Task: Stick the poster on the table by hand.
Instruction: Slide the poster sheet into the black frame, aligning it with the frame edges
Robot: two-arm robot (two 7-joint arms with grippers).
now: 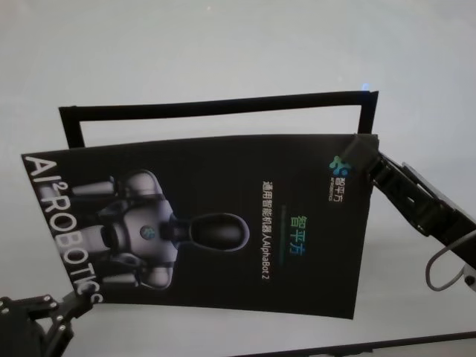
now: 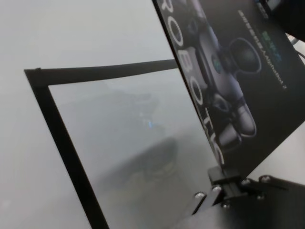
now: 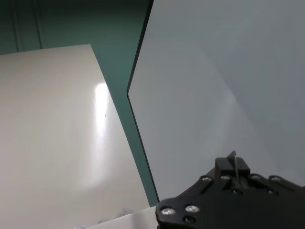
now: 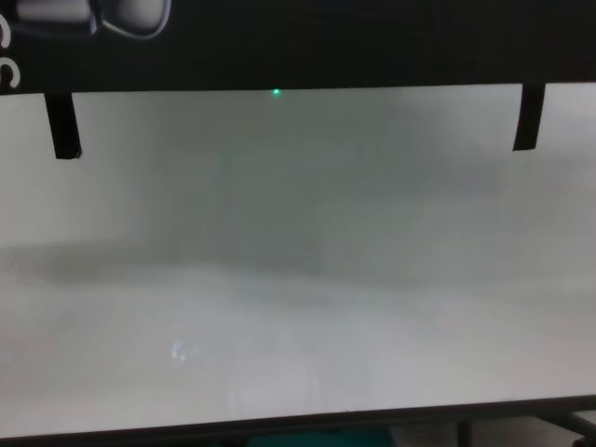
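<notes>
The poster, a black sheet with white lettering and a grey-white robot image, hangs in the air over the white table, held at two opposite corners. My left gripper is shut on its near left corner by the lettering. The left wrist view shows the fingertips clamped on the poster's edge. My right gripper is shut on the far right corner. In the right wrist view the gripper pinches the sheet, seen edge-on. In the chest view the poster spans the top.
A frame of narrow black strips lies on the table beneath and beyond the poster; it also shows in the left wrist view and the chest view. The table's dark near edge runs along the bottom.
</notes>
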